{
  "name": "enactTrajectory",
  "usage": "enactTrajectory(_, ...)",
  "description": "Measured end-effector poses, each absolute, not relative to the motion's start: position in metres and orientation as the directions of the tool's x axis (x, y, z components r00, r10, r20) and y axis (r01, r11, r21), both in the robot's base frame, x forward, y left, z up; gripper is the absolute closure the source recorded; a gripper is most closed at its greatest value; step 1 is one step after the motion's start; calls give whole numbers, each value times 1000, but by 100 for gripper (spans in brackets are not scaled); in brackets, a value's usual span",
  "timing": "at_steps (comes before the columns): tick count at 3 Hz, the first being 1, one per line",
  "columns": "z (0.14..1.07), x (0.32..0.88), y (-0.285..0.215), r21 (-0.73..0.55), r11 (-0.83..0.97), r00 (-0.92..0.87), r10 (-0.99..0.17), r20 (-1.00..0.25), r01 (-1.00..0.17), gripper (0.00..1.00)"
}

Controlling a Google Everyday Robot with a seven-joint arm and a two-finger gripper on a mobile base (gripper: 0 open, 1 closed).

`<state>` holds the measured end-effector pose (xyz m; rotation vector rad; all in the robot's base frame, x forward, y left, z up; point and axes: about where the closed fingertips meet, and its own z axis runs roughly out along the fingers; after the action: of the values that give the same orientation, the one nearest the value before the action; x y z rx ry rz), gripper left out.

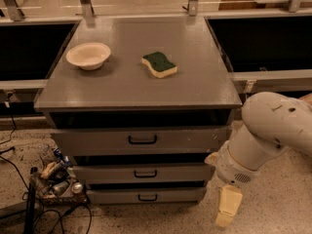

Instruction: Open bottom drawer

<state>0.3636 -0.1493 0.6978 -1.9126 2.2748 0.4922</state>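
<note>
The bottom drawer (146,196) is the lowest grey drawer of the cabinet, shut, with a small black bar handle (147,197). Above it are the middle drawer (144,172) and the tall top drawer (141,140), both shut. My gripper (227,211) hangs low at the right of the cabinet, beside the bottom drawer's right end and near the floor. It is a pale cream finger below the white arm (263,135). It holds nothing that I can see.
A cream bowl (88,55) and a green and yellow sponge (159,64) lie on the cabinet top (195,82). A heap of cables and small parts (56,177) lies on the floor at the cabinet's left. Dark recesses flank the cabinet.
</note>
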Motion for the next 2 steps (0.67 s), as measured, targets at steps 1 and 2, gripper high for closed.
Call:
enactTrajectory(1,698,364,-149,164,144,-189,-934,-304,-976,0)
enactTrajectory(2,684,365,-143,129,190,-220,-933,-286,-973,0)
